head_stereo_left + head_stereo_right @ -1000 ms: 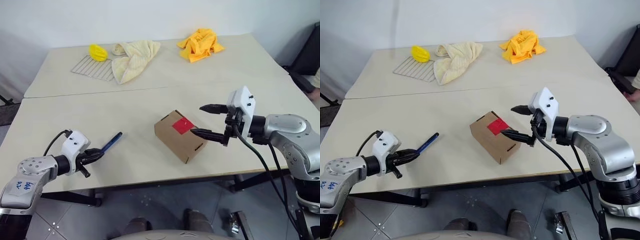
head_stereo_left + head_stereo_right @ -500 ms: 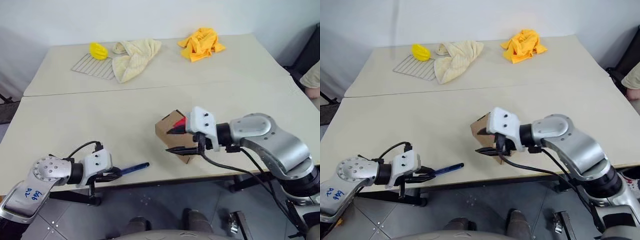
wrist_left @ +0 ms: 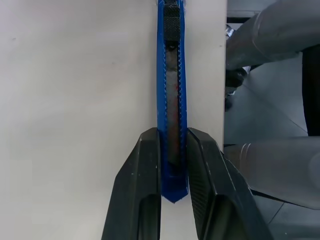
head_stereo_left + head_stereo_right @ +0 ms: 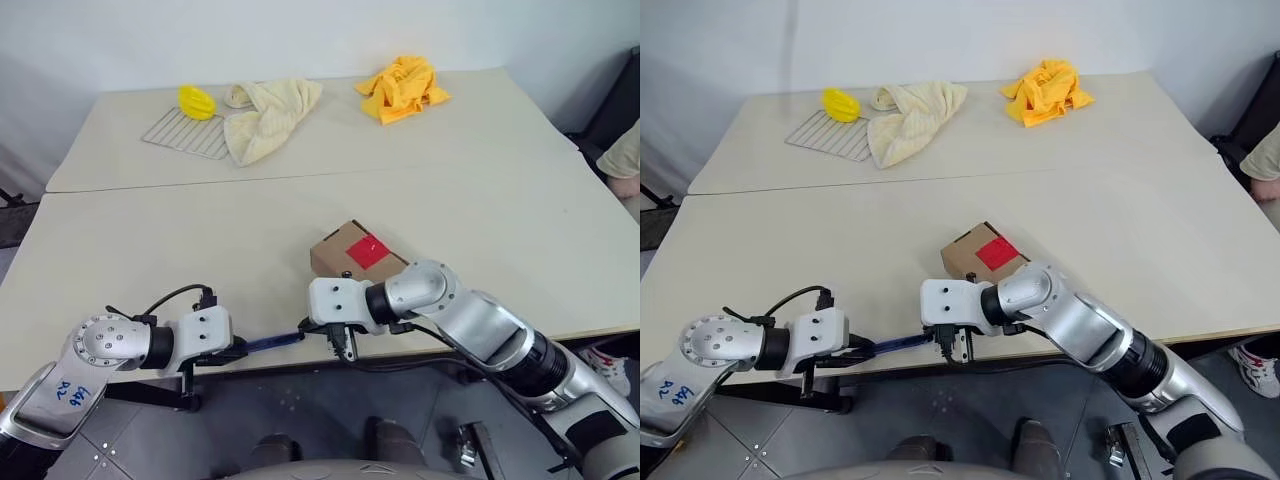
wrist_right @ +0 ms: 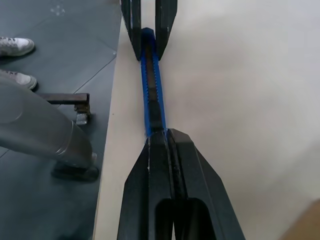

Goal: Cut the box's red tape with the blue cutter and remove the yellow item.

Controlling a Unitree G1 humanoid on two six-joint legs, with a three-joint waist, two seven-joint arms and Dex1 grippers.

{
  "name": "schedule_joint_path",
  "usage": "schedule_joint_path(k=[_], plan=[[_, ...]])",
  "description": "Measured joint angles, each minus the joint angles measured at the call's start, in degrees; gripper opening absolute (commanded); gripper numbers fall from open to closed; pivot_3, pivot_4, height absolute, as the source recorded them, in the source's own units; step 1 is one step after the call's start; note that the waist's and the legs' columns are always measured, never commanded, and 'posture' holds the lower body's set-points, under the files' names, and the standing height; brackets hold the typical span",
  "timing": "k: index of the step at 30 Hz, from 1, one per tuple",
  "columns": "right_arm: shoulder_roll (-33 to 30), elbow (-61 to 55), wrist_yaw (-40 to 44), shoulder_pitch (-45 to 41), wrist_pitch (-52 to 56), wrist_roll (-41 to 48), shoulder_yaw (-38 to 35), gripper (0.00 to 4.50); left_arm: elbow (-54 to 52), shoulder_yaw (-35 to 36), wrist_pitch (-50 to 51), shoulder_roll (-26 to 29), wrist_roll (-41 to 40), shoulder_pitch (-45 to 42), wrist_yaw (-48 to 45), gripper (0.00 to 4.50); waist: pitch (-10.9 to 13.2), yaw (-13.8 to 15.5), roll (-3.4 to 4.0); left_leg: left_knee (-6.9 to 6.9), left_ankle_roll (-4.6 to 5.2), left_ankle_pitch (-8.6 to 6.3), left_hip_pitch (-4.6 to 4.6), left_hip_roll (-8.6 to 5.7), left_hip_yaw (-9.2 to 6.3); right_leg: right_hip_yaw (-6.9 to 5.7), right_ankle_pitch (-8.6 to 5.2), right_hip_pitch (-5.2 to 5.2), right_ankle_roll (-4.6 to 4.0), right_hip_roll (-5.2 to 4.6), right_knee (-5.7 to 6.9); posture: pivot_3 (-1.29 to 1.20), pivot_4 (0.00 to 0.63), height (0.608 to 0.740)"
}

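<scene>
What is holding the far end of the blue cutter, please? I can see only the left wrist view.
Observer: The right gripper is shut on that end of the blue cutter, facing the left one along the table's near edge.
Operator: Thank you. Where is the box from there?
Observer: The box stands on the table just beyond the right gripper, untouched by either gripper.
Operator: And is the tape visible?
Observer: Yes, the red tape lies on the box's top, facing up.
</scene>
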Motion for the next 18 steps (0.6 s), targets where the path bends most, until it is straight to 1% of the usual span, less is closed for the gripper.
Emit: schedule_joint_path(k=[5,13,18], plan=[[2.34,4.2,0.95,0.3,-3.84,-3.54,2.22,0.06,-1.76,0.27,1.64,0.34,-0.01,0.87,-0.01,0.46,-0.02,-0.14,-0.03,-0.01,0.0,0.0,0.01,0.0,0.01,-0.01,0.0,-0.01,0.0,0.01,0.0,0.0,0.15,0.74],[2.37,5.64,3.66,1.52,-7.68,-6.71,2.79,0.06,-2.8,0.4,2.86,0.35,-0.05,1.49,-0.03,0.46,-0.02,-0.16,-0.03,-0.01,0.0,0.0,0.02,0.01,0.02,0.0,0.0,-0.01,0.0,0.01,0.01,0.0,0.15,0.74],[2.76,5.65,4.79,2.27,-8.61,-7.19,2.58,0.06,-2.89,0.3,3.38,0.35,-0.06,1.26,-0.06,0.46,-0.02,-0.14,-0.03,-0.01,0.0,0.0,0.03,0.01,0.02,0.0,0.0,0.0,0.0,0.01,0.01,0.0,0.15,0.74]])
